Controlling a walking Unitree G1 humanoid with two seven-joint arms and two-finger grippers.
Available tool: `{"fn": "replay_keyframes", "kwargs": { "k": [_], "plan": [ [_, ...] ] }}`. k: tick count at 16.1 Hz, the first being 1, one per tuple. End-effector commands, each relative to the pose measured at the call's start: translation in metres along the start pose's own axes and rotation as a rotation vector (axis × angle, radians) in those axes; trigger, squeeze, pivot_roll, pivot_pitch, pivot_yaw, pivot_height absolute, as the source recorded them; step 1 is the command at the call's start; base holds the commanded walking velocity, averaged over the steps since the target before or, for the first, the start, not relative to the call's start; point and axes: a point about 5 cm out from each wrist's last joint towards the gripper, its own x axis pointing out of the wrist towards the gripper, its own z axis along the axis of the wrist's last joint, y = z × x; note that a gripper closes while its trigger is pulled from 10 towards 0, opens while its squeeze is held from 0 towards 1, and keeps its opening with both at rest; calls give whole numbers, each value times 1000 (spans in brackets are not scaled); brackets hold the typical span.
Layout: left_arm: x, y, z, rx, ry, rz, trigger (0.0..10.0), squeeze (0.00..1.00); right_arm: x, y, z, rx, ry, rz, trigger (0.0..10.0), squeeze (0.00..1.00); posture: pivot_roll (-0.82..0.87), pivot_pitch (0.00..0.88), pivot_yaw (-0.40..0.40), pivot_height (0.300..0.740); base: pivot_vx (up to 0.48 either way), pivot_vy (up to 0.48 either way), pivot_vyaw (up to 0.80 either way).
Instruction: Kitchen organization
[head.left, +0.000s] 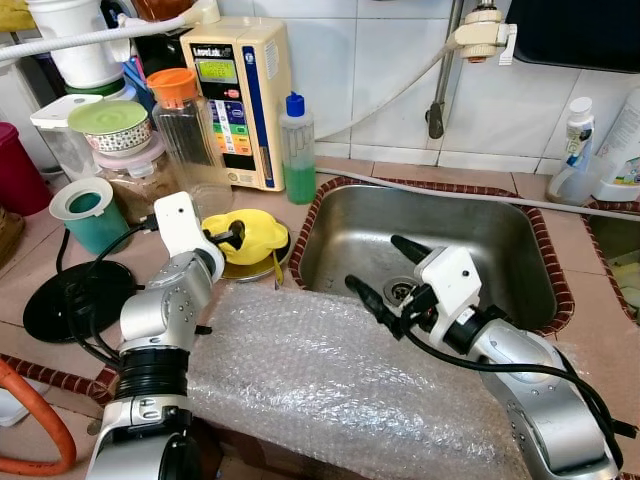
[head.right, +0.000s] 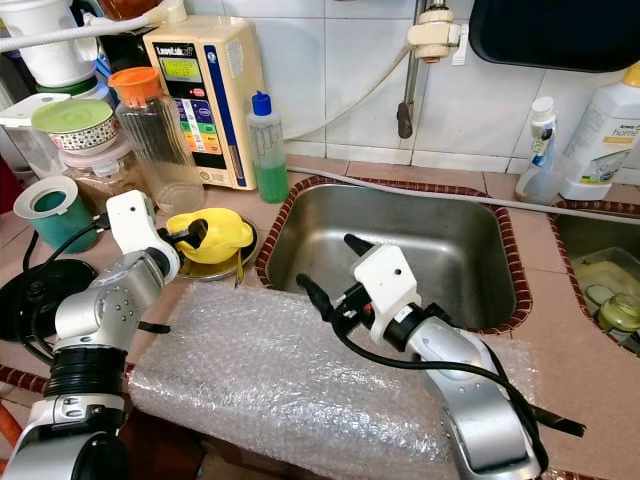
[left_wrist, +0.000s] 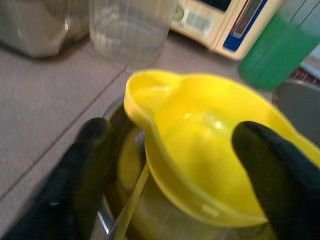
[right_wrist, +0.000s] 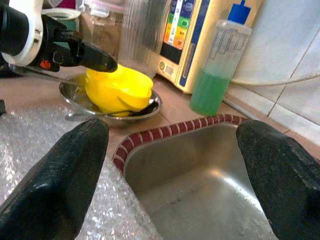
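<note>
Yellow plastic jug (head.left: 252, 233) lies on its side in a shallow steel dish (right_wrist: 150, 107) on the counter (head.right: 330, 172), just left of the steel sink (head.left: 480, 235). Left hand (left_wrist: 170, 165) is raised from a bent elbow and reaches toward the jug, fingers spread apart on either side of its spouted rim, not closed on it. Right hand (head.left: 385, 275) hovers over the sink's near left corner, forearm angled in from the right, fingers wide open and holding nothing. Bubble wrap (head.left: 330, 385) covers the counter edge in front of the sink. Green soap bottle (head.left: 297, 150) stands behind the jug, beside a cream water ioniser (head.left: 240, 100).
</note>
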Motion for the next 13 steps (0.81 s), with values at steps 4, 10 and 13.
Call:
{"fn": "replay_keyframes", "kwargs": {
  "k": [4, 10, 13],
  "plan": [
    [1, 4, -1, -8, 48, 11, 0, 0, 0, 6, 3, -24, 4, 42, 10000, 0, -71, 0, 85, 740, 0, 0, 0],
    [2, 2, -3, 33, 73, -8, 0, 0, 1, 9, 1, -33, 18, 59, 10000, 0, -69, 0, 93, 740, 0, 0, 0],
    [2, 2, -7, 30, 87, -25, 0, 0, 1, 10, -1, -36, 26, 60, 10000, 0, -69, 0, 96, 740, 0, 0, 0]
  ]
}}
